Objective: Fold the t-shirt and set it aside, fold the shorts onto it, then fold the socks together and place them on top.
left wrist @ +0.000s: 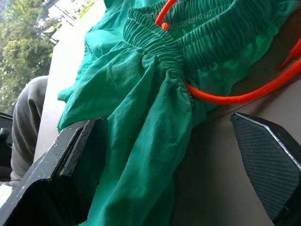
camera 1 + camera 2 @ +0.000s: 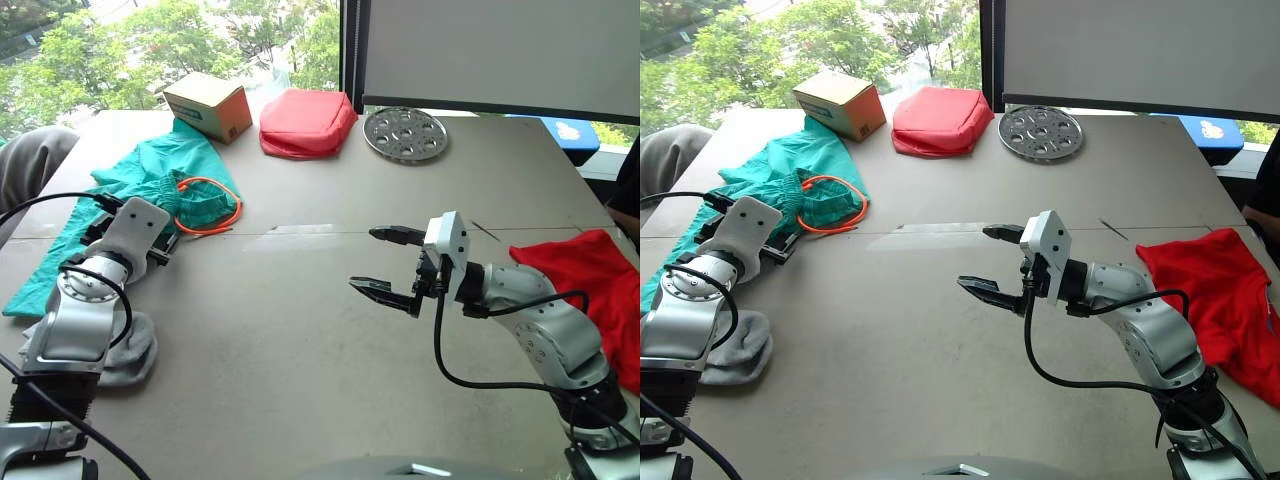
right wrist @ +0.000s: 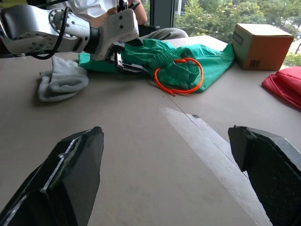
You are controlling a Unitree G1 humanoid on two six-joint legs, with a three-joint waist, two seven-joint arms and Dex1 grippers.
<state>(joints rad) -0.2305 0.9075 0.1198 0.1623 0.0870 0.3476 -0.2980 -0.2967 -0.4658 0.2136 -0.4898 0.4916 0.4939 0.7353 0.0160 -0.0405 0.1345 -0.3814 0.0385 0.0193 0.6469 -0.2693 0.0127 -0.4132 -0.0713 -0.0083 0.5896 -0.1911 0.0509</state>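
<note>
The teal shorts with an orange drawstring lie crumpled at the table's left. My left gripper is open at their near edge. One finger sits over the teal cloth, the other over bare table. It also shows in the right wrist view as the left gripper touching the shorts. The grey socks lie in a heap under my left arm. The red t-shirt lies bunched at the right edge. My right gripper hovers open and empty over the table's middle.
A cardboard box, a puffy red pouch and a round perforated metal disc stand along the far edge. A person's grey-clad knee is at the far left. A pale strip crosses the table.
</note>
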